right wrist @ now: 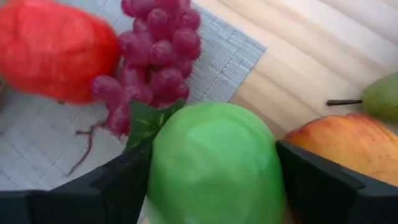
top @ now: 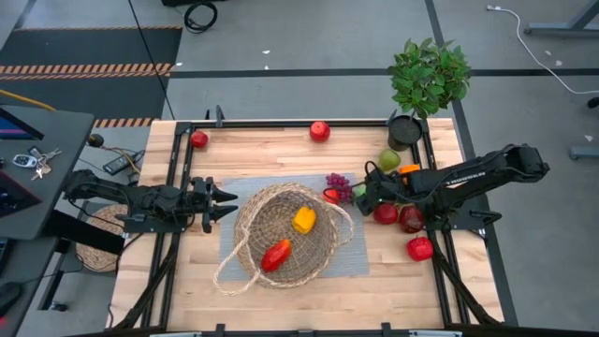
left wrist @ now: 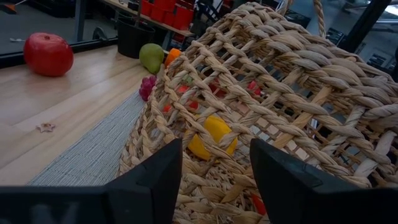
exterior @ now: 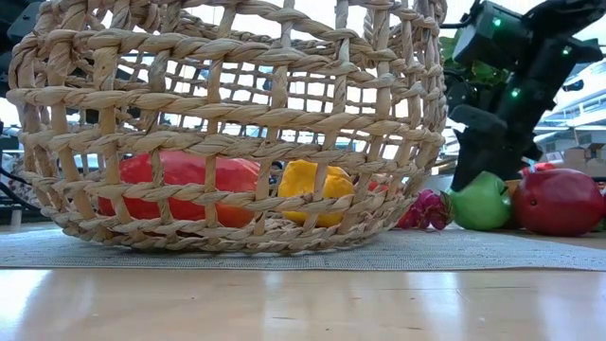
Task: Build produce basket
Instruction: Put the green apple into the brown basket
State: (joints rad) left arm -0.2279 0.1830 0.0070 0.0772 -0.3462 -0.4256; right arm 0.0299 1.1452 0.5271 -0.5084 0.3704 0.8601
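Between the fingers of our right gripper (right wrist: 211,180) sits a green apple (right wrist: 214,165) — the jaws stand on either side of it and look closed against its flanks, though it seems not yet lifted off the table. Just ahead of that claw lie the purple grapes (right wrist: 152,59) and a red fruit (right wrist: 53,50) on the grey mat (top: 239,192); beside it rest a red-yellow fruit (right wrist: 345,146) and the pear (top: 388,160). Beyond the grapes stands the basket (top: 285,234), holding only two pieces so far: the yellow pepper (top: 303,219) and the red-orange mango (top: 276,254). Our left gripper (top: 222,204) waits with its fingers half open, tips near the basket's rim. We judge the job early — most produce, including several red apples (top: 320,130), is still outside.
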